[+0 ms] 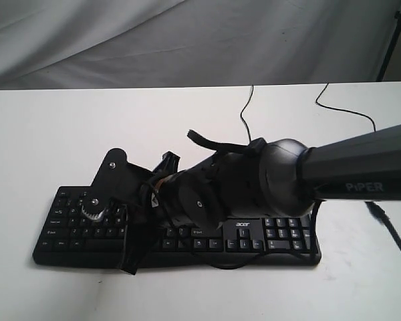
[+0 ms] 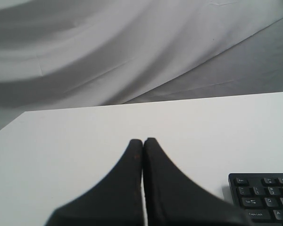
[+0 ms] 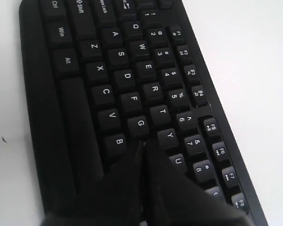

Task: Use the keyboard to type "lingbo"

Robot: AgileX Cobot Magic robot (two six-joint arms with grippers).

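Note:
The black keyboard (image 1: 281, 237) lies along the front of the white table (image 1: 47, 134), with its acer logo above the arrow keys. My right arm (image 1: 281, 177) reaches across from the right and covers the keyboard's middle. In the right wrist view my right gripper (image 3: 144, 143) is shut and empty. Its tips point down at the keyboard (image 3: 127, 75) between G, B and Y, hiding the key under them. My left gripper (image 2: 143, 140) is shut and empty above bare table, left of the keyboard's Esc corner (image 2: 264, 197). It does not show in the exterior view.
A thin black cable (image 1: 244, 110) runs from the keyboard towards the table's far edge. A second cable (image 1: 347, 110) lies at the back right. Grey cloth (image 1: 154, 33) hangs behind the table. A dark stand leg (image 1: 391, 40) shows at the top right.

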